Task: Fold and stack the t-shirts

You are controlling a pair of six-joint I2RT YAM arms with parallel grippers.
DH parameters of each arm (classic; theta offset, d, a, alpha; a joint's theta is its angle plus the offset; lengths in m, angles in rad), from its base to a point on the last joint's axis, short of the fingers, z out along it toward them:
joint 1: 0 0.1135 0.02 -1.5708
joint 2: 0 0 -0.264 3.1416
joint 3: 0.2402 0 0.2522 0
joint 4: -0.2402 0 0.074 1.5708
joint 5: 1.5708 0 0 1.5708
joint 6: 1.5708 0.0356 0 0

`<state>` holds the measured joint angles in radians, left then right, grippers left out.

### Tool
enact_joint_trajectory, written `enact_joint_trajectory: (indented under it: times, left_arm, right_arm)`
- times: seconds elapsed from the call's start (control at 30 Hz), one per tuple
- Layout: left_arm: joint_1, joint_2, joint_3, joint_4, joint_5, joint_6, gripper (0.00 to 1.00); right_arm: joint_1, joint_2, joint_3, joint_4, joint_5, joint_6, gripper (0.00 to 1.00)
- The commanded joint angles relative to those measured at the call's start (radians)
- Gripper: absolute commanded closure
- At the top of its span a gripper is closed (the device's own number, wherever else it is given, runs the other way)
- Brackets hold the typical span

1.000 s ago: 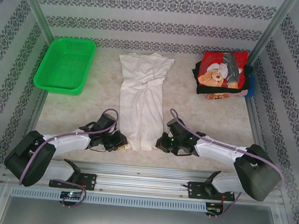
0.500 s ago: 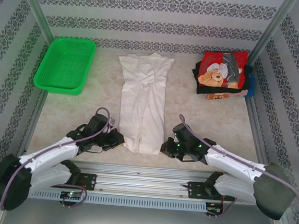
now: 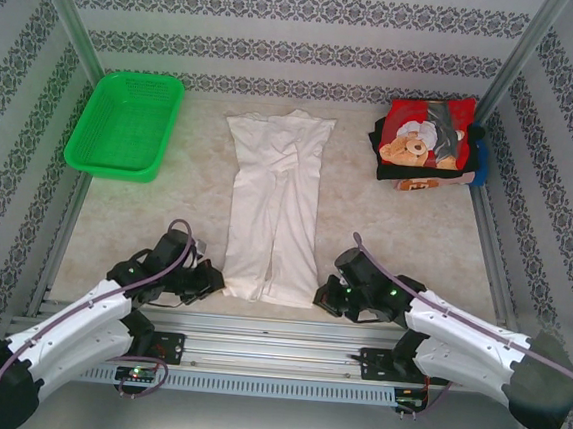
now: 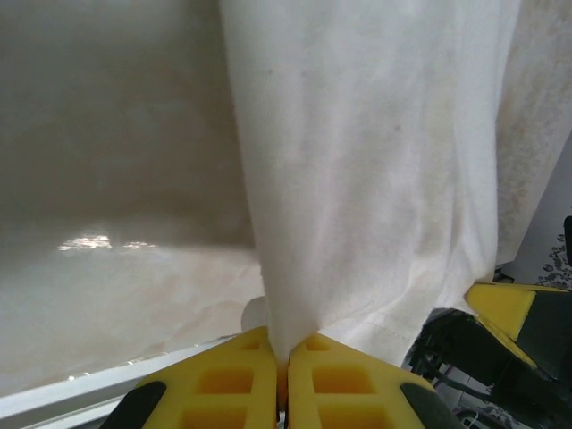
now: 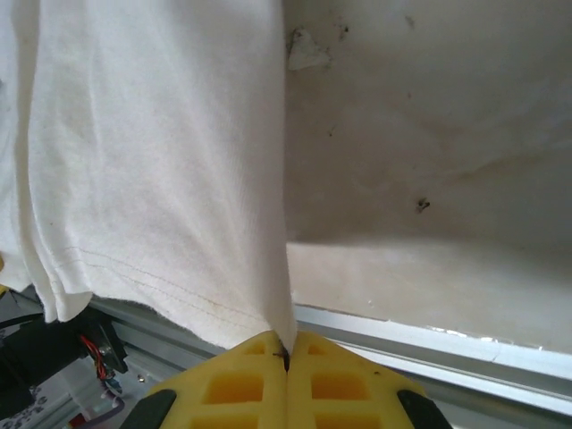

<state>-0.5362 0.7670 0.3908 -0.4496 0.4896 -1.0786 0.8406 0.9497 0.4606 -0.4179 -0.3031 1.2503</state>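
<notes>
Your left tool [image 3: 207,282] is pinched shut on the near left corner of the white t-shirt [image 3: 275,209]. Your right tool [image 3: 325,298] is clamped on the near right corner. In each wrist view the yellow pads [image 4: 234,382] meet with a thin fold of hem caught between them.

The shirt runs away from both tools as a long narrow panel lying on the tabletop [image 3: 405,240]. Its near hem spans the gap between the tools and its collar end lies far ahead. The folded stack [image 3: 387,153], with the red teddy-bear shirt [image 3: 416,113] on top, sits well ahead of the right tool and off to its outer side. The green basket [image 3: 126,125] sits well ahead of the left tool, also to its outer side.

Expect the cloth to be light, thin and limp. It will likely sag between the tools, drape and wrinkle, and it could slip out of a shallow pinch.

The two hem corners you hold look like the right places to grip. I judge the next fold calls for raising both corners evenly and carrying them forward toward the collar end, tools level, so the panel doubles over without skewing.
</notes>
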Motion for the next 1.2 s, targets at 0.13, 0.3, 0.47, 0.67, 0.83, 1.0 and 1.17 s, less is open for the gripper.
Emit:
enact_joint_trajectory:
  times: [0.13, 0.3, 0.47, 0.67, 0.83, 1.0, 1.17]
  left_arm:
    - [0.005, 0.187, 0.224, 0.009, 0.031, 0.046, 0.91]
    - [0.115, 0.302, 0.304, 0.040, 0.079, 0.099, 0.92]
    - [0.200, 0.473, 0.458, 0.049, 0.121, 0.190, 0.92]
    - [0.292, 0.665, 0.627, 0.055, 0.145, 0.271, 0.92]
    - [0.346, 0.786, 0.737, 0.046, 0.165, 0.319, 0.93]
    - [0.389, 0.869, 0.783, 0.077, 0.179, 0.324, 0.93]
    - [0.406, 0.964, 0.839, 0.093, 0.201, 0.342, 0.92]
  right_arm:
    - [-0.130, 0.077, 0.166, -0.075, -0.060, -0.130, 1.00]
    - [-0.253, 0.229, 0.330, -0.104, -0.146, -0.272, 1.00]
    - [-0.344, 0.439, 0.539, -0.155, -0.215, -0.407, 1.00]
    - [-0.429, 0.675, 0.767, -0.197, -0.277, -0.511, 1.00]
    - [-0.479, 0.845, 0.930, -0.229, -0.308, -0.557, 1.00]
    - [-0.501, 0.958, 1.074, -0.256, -0.317, -0.578, 1.00]
    - [-0.524, 1.043, 1.195, -0.294, -0.304, -0.593, 1.00]
